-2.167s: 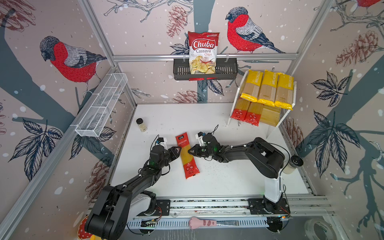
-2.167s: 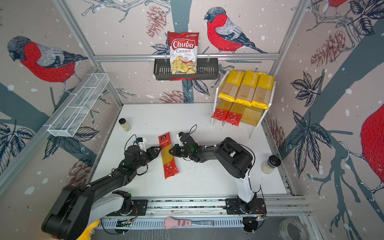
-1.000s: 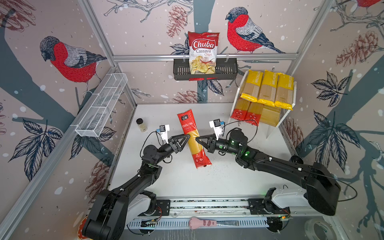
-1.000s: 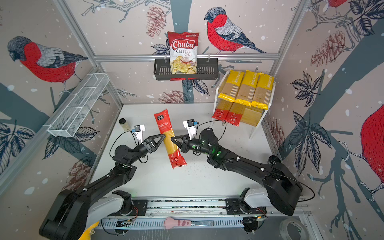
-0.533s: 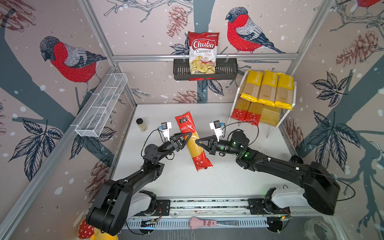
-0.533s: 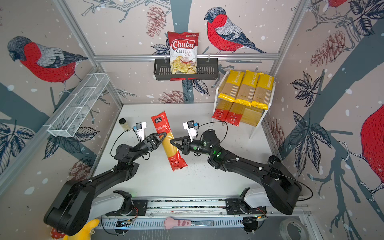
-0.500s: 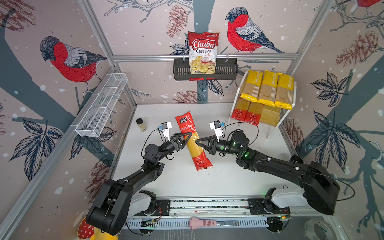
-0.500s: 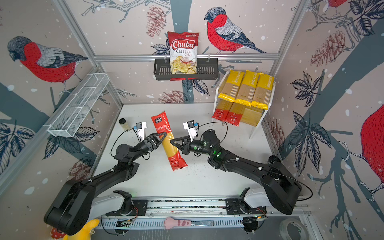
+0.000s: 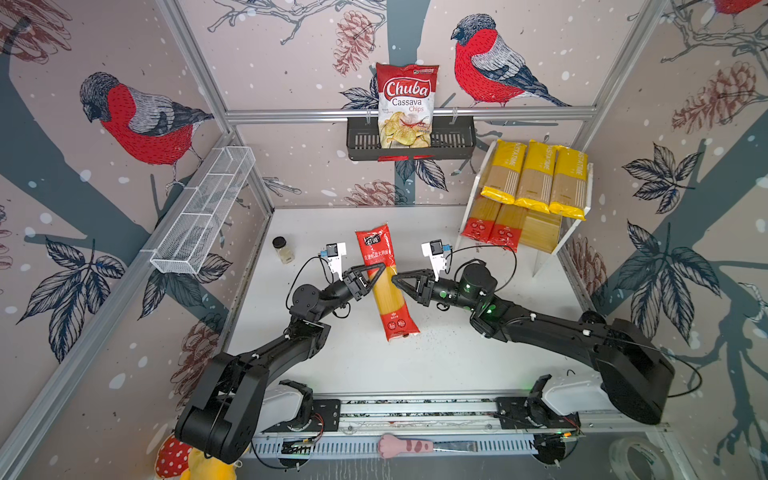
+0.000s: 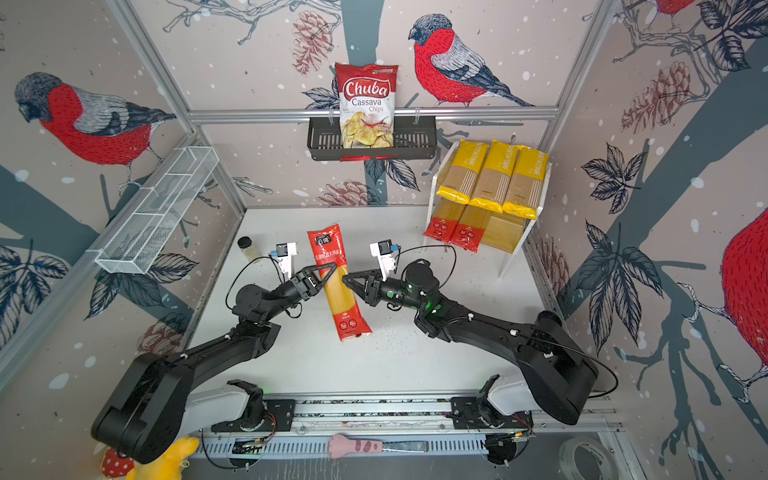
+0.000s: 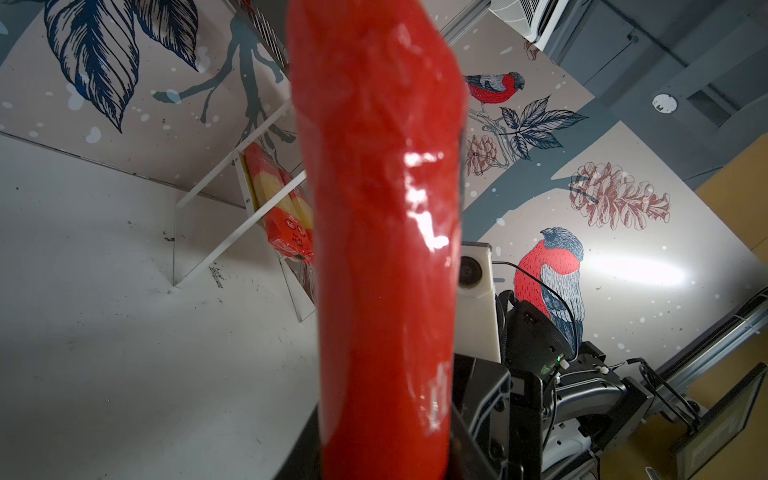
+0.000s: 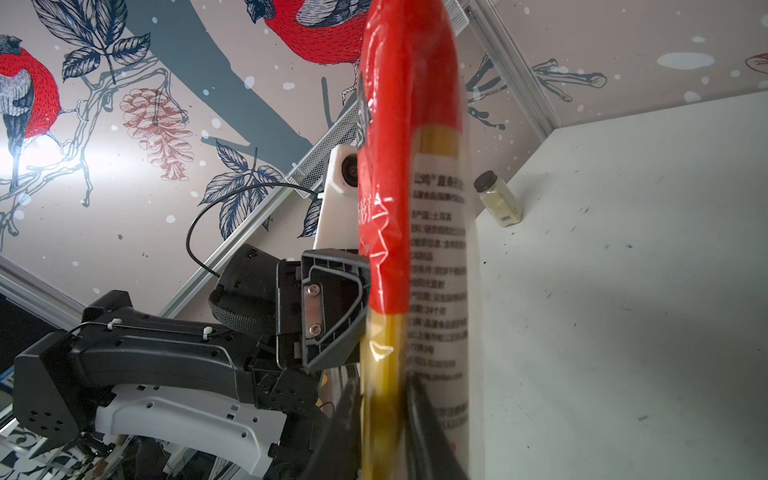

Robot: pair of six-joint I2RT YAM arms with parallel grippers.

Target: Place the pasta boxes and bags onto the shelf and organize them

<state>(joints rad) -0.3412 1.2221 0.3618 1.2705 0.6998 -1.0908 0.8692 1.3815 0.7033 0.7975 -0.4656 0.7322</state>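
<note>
Our left gripper [image 9: 377,271] clamps the red-ended spaghetti packet [image 9: 390,307] upright over the table's [image 9: 457,353] middle; whether our right gripper [image 9: 395,279], flanking it, grips, we cannot tell.

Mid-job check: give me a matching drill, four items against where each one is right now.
Items: 1 red-ended packet; 2 yellow packets; 3 chips bag; 4 small jar.
Places: A in the black basket; B standing on the table near its left edge; C on the top tier of the shelf; D held up over the middle of the table.
Pairs: 1-D; 2-C; 3-A; 4-B.
</note>
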